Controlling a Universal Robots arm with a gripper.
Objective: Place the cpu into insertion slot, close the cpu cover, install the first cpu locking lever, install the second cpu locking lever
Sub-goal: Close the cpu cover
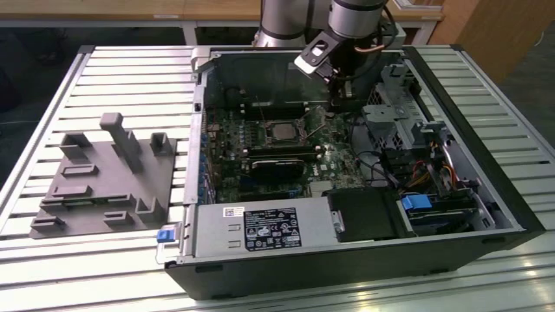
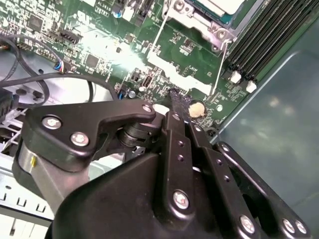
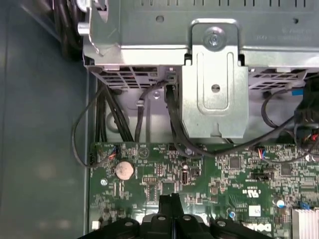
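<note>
So, slatted table (image 1: 130,65): pale metal slats that carry everything in the exterior view.
Grey fixture (image 1: 104,182): at the left of the frame, with upright posts, right beside the case.
Computer case (image 1: 347,273): from centre to right, lying open. It holds the green motherboard (image 1: 260,153), a power supply box (image 1: 260,231) at lower centre and drive cages (image 1: 407,123) at the right.
Insertion slot (image 1: 265,132): in the middle of the board, left of the gripper.
Cpu (image 1: 284,132): lies flat in the slot with its pale top up.
Wire levers (image 2: 158,30): thin rods beside the socket in the second wrist view.
Gripper (image 1: 339,106): upper centre-right, reaching down into the case between the slot and the drive cages. In both wrist views the fingers (image 3: 172,201) are pressed together with nothing between them, close over the board near a coin battery (image 3: 124,170).
</note>
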